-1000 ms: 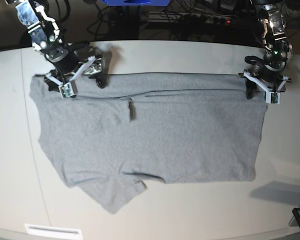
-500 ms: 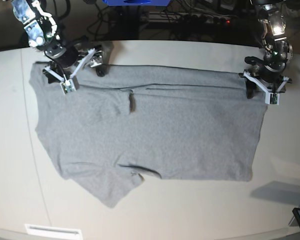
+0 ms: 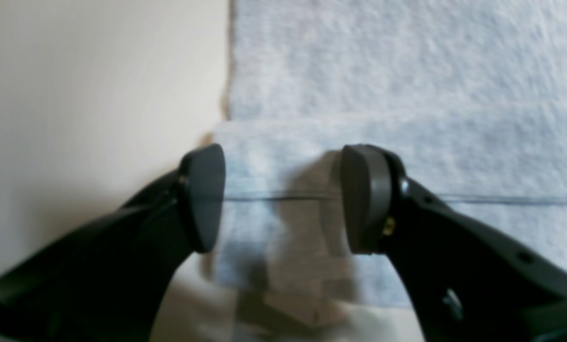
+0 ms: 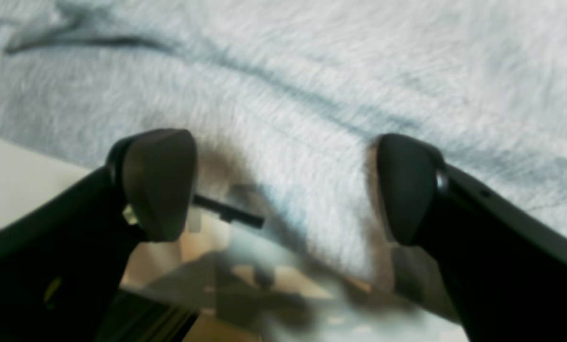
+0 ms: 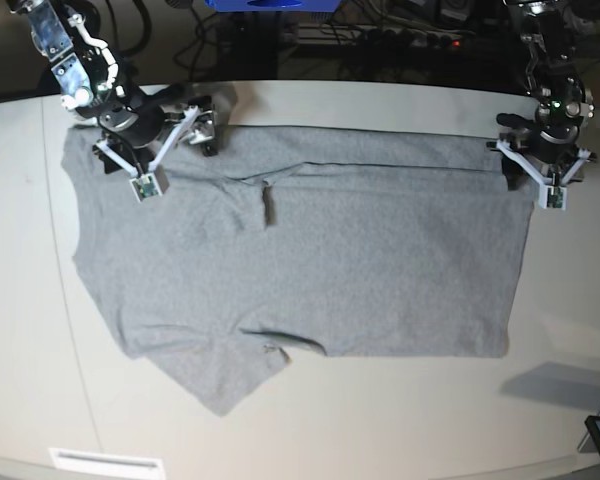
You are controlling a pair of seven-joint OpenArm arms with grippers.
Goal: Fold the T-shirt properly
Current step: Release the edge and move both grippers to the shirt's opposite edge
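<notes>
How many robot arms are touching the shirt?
2. One end effector is at the shirt's top edge on the left of the base view, the other at its top right corner. Whether they pinch cloth is unclear.

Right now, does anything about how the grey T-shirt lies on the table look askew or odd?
Yes. The heather-grey cotton T-shirt is unevenly laid: one sleeve juts past the near edge at the base view's lower left, and a dark pucker breaks the folded band along the far edge. Both the left gripper and right gripper stand open over the cloth.
</notes>
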